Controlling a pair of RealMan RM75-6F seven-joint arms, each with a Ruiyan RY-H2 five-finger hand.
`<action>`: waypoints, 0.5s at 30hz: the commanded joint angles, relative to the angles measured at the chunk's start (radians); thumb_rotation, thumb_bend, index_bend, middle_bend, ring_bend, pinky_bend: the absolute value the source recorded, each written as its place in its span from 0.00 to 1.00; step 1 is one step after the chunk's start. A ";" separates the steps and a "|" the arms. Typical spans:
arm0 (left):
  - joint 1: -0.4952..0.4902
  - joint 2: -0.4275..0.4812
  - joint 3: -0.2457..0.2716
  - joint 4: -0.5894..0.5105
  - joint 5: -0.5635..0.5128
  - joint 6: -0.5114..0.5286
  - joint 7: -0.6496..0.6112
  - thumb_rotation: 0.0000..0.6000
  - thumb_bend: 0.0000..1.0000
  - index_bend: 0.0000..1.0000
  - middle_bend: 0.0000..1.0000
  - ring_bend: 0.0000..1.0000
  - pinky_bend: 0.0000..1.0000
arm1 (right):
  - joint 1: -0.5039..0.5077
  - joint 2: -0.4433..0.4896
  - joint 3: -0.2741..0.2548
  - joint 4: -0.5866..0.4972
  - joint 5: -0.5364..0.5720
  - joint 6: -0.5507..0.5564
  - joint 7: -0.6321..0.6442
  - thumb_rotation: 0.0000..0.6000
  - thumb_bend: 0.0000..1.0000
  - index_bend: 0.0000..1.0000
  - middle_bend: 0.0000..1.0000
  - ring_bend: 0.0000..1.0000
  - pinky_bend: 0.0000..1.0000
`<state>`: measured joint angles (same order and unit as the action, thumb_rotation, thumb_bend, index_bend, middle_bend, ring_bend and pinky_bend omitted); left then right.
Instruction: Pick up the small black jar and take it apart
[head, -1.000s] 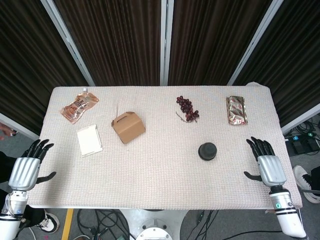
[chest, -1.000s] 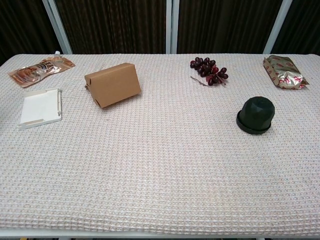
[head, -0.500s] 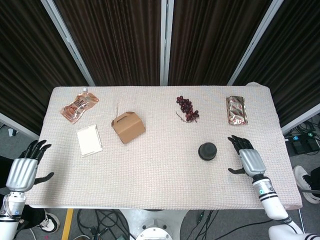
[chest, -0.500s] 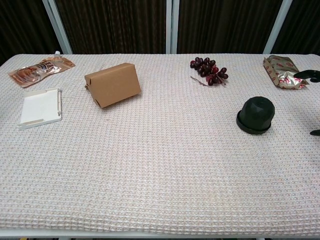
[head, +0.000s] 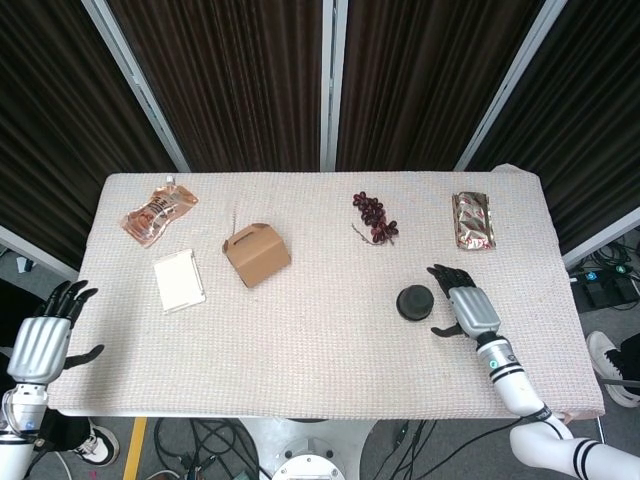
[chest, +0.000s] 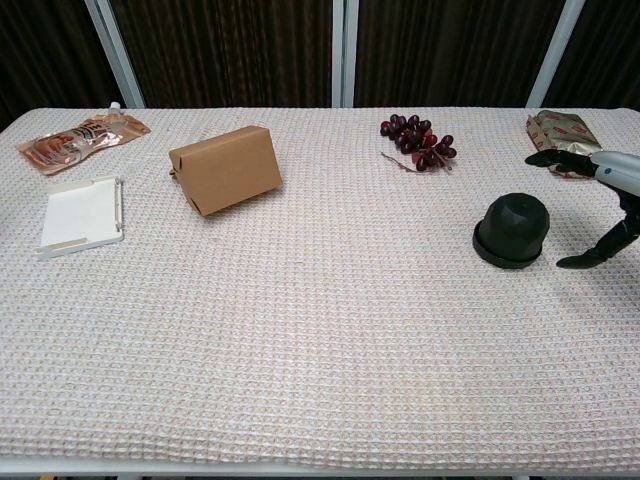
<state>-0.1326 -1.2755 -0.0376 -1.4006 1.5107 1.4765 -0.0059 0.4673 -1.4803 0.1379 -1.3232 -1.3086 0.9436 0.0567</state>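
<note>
Covering the whole tabletop, the woven cloth carries every item, and none of them has shifted since the earlier frames. The right hand has travelled inward from the right edge and now hovers just beside the small black jar, fingers spread apart, holding nothing and not touching the jar. The left hand has drifted slightly outward and sits off the near left corner, fingers likewise apart and empty. The small black jar stands upside down, wide rim on the cloth, right of centre toward the near edge.

The brown cardboard box lies left of centre, the white flat box nearer the left edge, the orange pouch toward the far left corner, the foil packet toward the far right corner, and the grape bunch between box and packet.

The head view shows both hands entire. The chest view shows only part of the right hand at its right border, and omits the left hand.
</note>
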 joint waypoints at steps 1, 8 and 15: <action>0.001 -0.001 0.000 0.002 0.000 0.000 -0.003 1.00 0.02 0.16 0.11 0.08 0.31 | 0.011 -0.020 0.002 0.015 0.011 -0.009 -0.016 1.00 0.00 0.00 0.04 0.00 0.00; 0.004 0.001 -0.003 0.004 0.004 0.013 -0.018 1.00 0.02 0.16 0.11 0.08 0.31 | 0.033 -0.066 0.000 0.052 0.020 -0.014 -0.051 1.00 0.00 0.00 0.05 0.00 0.00; 0.008 0.005 -0.004 0.008 0.003 0.015 -0.025 1.00 0.02 0.16 0.11 0.08 0.31 | 0.050 -0.096 0.005 0.085 0.046 -0.031 -0.072 1.00 0.03 0.00 0.07 0.00 0.00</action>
<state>-0.1251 -1.2701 -0.0414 -1.3923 1.5134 1.4918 -0.0306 0.5154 -1.5743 0.1417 -1.2397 -1.2642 0.9144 -0.0132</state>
